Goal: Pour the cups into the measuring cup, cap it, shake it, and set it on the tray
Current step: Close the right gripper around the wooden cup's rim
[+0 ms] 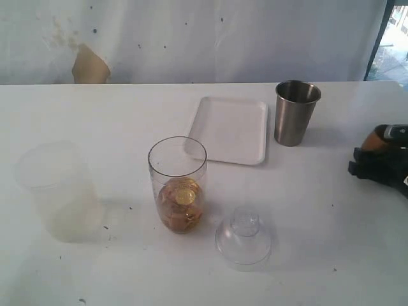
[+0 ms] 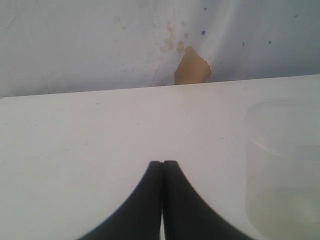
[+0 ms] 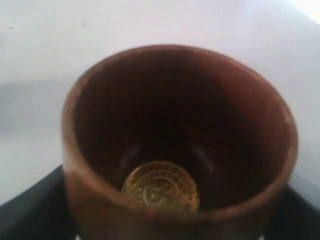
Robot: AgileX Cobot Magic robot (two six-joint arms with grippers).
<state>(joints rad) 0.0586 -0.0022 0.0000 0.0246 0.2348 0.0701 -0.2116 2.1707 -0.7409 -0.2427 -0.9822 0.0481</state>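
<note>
The clear measuring cup (image 1: 178, 185) stands mid-table with gold coins heaped in its bottom. Its clear dome cap (image 1: 243, 238) lies on the table just right of it. Behind them sits the white tray (image 1: 231, 129), bare, and the steel tumbler (image 1: 296, 112) stands upright at its right. At the right edge my right gripper (image 1: 377, 164) holds the brown wooden cup (image 1: 373, 138). Up close, the wooden cup (image 3: 175, 140) has one gold coin (image 3: 161, 186) inside and dark fingers (image 3: 30, 215) pressed to both its sides. My left gripper (image 2: 163, 162) is shut on nothing, over bare table.
A wide frosted plastic cup (image 1: 58, 191) stands at the left and shows beside the left gripper as the frosted cup (image 2: 282, 170). A white sheet with a torn brown patch (image 1: 90, 65) hangs behind the table's far edge.
</note>
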